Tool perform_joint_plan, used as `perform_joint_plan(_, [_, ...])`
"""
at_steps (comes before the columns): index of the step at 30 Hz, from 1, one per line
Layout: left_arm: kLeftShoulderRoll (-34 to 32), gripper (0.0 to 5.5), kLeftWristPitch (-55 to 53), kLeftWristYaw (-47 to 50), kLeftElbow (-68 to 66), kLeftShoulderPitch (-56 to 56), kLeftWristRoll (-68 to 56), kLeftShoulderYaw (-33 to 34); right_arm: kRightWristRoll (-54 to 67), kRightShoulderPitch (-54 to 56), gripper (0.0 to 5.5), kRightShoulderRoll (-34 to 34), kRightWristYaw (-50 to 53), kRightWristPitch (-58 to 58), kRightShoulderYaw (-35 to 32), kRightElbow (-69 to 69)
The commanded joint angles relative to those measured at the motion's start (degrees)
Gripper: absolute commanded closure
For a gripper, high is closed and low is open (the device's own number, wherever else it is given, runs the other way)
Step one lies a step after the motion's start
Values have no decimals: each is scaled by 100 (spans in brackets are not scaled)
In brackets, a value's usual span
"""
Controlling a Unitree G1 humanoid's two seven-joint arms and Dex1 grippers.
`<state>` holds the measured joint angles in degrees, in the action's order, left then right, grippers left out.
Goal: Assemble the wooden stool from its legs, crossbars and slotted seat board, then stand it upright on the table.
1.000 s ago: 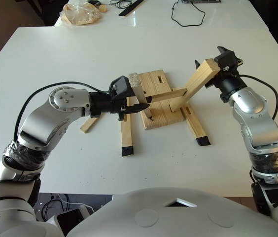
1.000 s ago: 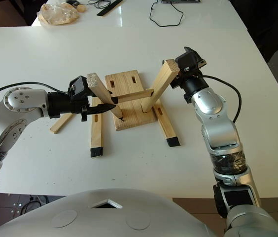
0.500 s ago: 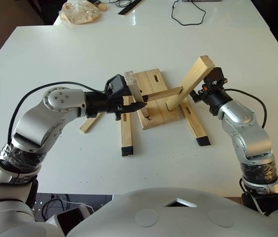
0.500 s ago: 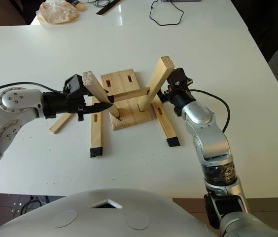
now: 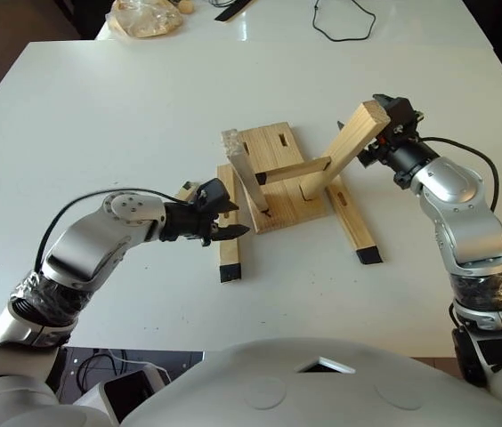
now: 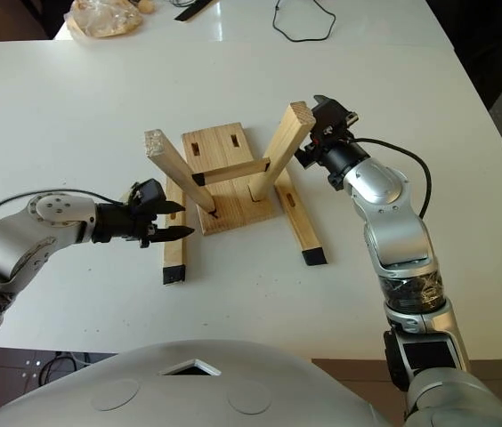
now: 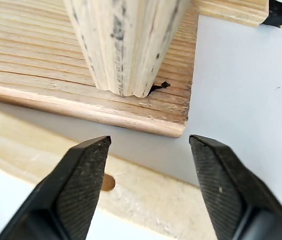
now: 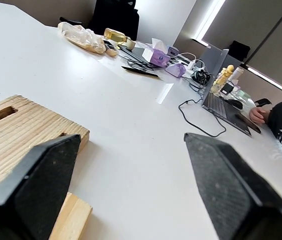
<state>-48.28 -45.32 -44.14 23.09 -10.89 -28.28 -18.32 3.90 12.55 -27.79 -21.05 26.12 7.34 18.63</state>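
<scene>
The slotted seat board [image 5: 278, 147] lies flat mid-table. Two legs stand slanted in it, the left leg [image 5: 244, 169] and the right leg [image 5: 353, 142], joined by a crossbar [image 5: 294, 169]. My left gripper [image 5: 226, 233] hovers open low over a loose leg [image 5: 227, 253], just short of the board's near corner [image 7: 176, 127]; its fingers [image 7: 81, 190] hold nothing. My right gripper [image 5: 392, 120] is open beside the top end of the right leg, fingers [image 8: 41, 190] spread wide. A second loose leg [image 5: 354, 224] lies to the right of the board.
A short loose crossbar [image 5: 185, 189] pokes out behind my left forearm. A second table at the back carries a plastic bag [image 5: 147, 15] and a black cable [image 5: 344, 16]. Bare white tabletop surrounds the parts.
My left gripper has drawn back from the left upright leg toward me and now sits lower over the loose leg. My right gripper is still beside the right leg's top end.
</scene>
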Motion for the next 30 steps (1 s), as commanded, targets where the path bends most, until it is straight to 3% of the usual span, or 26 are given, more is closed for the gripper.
perform_joint_plan(1, [48,171,107,-106,-42,27,270,-81,-129,-93,169,-62,-180,-153,61,-112])
perform_joint_plan(4, [-63,127,270,-235,-75,156,395,11,-223,-175,169,-188,-304,-245,19,-271])
perform_joint_plan(10, [-706,127,736,-984,296,939,143,855,-402,-471,169,-694,-795,-572,-52,-517])
perform_joint_plan(14, [-107,127,825,-535,123,915,208,1056,-388,-583,169,-520,-844,-644,29,-596])
perform_joint_plan(23, [288,127,993,-146,316,1543,605,767,-835,-943,169,97,-597,-1112,698,-1468])
perform_joint_plan(30, [442,127,1431,240,-428,1938,1285,610,-939,-1197,169,116,-347,-1534,502,-2291])
